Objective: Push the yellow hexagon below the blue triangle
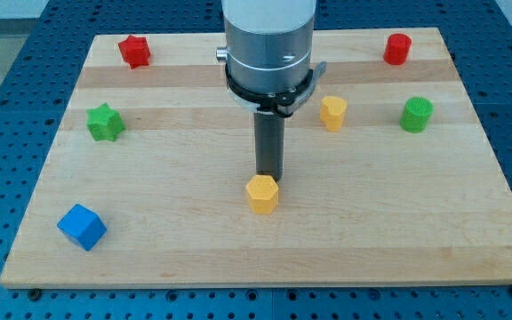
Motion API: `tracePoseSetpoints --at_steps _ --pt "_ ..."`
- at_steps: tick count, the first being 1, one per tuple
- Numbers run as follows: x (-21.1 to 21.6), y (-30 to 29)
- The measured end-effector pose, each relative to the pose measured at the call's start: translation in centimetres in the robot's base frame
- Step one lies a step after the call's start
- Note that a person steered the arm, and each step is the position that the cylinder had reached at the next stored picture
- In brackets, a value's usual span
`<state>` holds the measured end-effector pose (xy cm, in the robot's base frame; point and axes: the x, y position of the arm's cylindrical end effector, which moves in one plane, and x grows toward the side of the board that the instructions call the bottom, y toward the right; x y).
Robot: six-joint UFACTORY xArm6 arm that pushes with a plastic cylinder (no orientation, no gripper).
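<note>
The yellow hexagon [262,193] lies just below the board's middle. My tip [268,175] stands right at its upper edge, touching or nearly touching it. No blue triangle shows; the only blue block is a blue cube [82,226] at the lower left. The arm's grey body hides the board's upper middle.
A second yellow block [332,113] sits right of the rod. A green star [105,122] is at the left, a red star [134,51] at the upper left, a red cylinder [397,49] at the upper right, a green cylinder [416,115] at the right. The wooden board [149,258] lies on a blue pegboard.
</note>
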<state>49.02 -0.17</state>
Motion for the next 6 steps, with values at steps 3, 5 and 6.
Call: tracePoseSetpoints --at_steps 3,5,6 --pt "0.0 -3.4" --pt "0.8 -1.2" --pt "1.6 -0.9"
